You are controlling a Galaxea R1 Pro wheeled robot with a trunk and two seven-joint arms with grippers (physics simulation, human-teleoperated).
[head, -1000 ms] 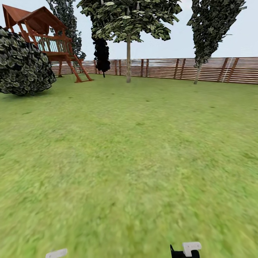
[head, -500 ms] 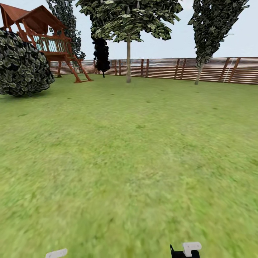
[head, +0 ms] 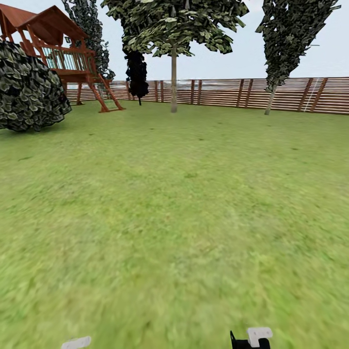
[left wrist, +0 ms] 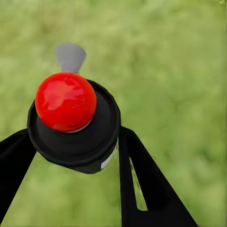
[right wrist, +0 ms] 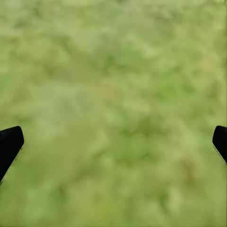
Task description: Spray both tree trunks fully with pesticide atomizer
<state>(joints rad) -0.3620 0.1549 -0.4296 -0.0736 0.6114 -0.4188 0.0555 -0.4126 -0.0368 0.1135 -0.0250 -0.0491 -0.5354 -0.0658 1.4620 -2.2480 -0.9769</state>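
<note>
The left gripper is closed around the pesticide atomizer, whose red cap and grey nozzle stand above the lawn. The right gripper is spread wide over bare grass, holding nothing. Against the wooden fence stand two trees; left of them along the fence are a near-black tree and a red playhouse.

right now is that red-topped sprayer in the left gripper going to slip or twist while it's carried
Probably stiff: the atomizer looks like hard plastic. Its round, glossy body could twist between the left gripper's fingers. It seems light, since it sits level.
</note>
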